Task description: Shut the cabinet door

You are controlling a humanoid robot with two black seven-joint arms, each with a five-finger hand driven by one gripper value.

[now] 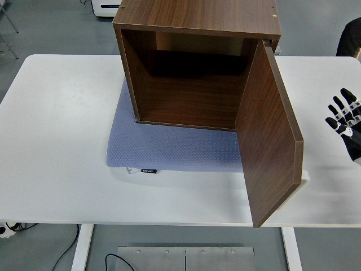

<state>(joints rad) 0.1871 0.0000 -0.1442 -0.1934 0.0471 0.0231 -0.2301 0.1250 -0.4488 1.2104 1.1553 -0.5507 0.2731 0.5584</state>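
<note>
A dark brown wooden cabinet [197, 34] stands on a blue mat [169, 149] at the table's middle back, its inside empty. Its door [271, 135], hinged on the right side, swings wide open toward the near edge. My right hand [345, 121] shows at the right edge, well to the right of the door and apart from it, fingers spread and holding nothing. My left arm is out of view.
The white table [56, 141] spreads out left of the cabinet. A dark shape [350, 36] shows at the top right corner. A white device [107, 7] stands on the floor behind the table.
</note>
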